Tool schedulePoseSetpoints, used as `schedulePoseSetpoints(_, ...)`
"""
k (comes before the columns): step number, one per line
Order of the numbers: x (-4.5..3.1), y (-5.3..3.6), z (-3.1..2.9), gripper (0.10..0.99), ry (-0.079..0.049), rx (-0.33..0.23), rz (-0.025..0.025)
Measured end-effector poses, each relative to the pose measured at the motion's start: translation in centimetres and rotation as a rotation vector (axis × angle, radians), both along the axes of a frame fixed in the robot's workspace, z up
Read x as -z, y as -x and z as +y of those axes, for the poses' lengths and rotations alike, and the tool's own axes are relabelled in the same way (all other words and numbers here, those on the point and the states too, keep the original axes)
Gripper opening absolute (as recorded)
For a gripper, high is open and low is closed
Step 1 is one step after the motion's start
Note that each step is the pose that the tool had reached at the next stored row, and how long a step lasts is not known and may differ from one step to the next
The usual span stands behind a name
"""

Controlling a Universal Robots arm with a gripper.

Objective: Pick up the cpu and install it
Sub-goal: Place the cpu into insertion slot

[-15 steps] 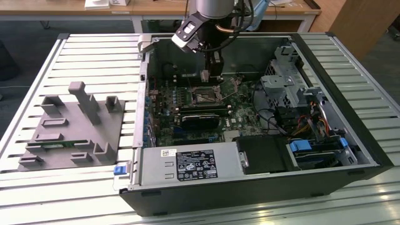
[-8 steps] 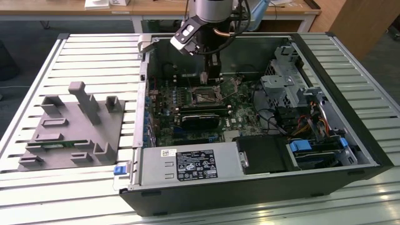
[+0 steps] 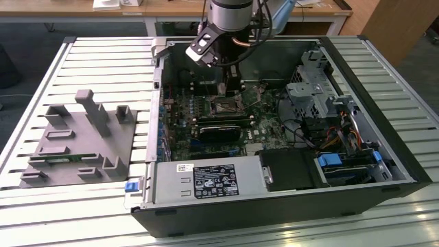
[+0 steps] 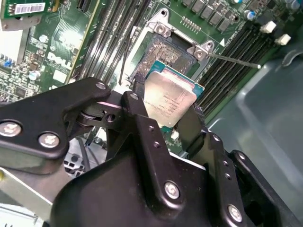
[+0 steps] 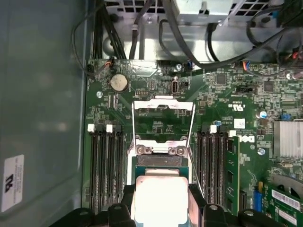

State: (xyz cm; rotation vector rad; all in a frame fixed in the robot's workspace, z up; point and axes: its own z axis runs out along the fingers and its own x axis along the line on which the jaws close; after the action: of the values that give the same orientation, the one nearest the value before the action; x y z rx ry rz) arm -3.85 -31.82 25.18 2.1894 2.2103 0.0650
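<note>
- Slatted metal table [image 3: 103,56]: it spans the exterior view and carries everything else.
- Open computer case [image 3: 274,213]: lies on its side over the centre and the exterior view's right, with its interior facing up.
- Grey fixture block [image 3: 75,139]: stands on the table at the exterior view's left, well apart from the arm.
- Arm [image 3: 230,13]: reaches down from the upper centre of the exterior view into the case.
- Motherboard [image 3: 205,105]: green, and lies flat on the case floor under the arm.
- Gripper [image 3: 230,93]: its black fingers [image 4: 137,101] are clenched on two opposite edges of the cpu.
- Socket [image 4: 165,52]: its metal load plate [image 5: 163,106] is swung open, and its pin field shows bare beyond the chip's edge.
- Cpu [image 4: 170,97]: silver top facing up, held between the fingers close over the socket. In both wrist views it partly overlaps the socket and is not seated in it.
</note>
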Motion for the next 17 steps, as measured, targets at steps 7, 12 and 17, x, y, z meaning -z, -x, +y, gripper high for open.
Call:
schedulePoseSetpoints(7, 1.19, 0.0, 0.0, 0.529, 0.0, -0.006, 0.0)
schedulePoseSetpoints(12, 1.86, 0.02, 0.0, 0.529, 0.0, -0.006, 0.0)
schedulePoseSetpoints(17, 2.48, 0.07, 0.0, 0.529, 0.0, -0.006, 0.0002)
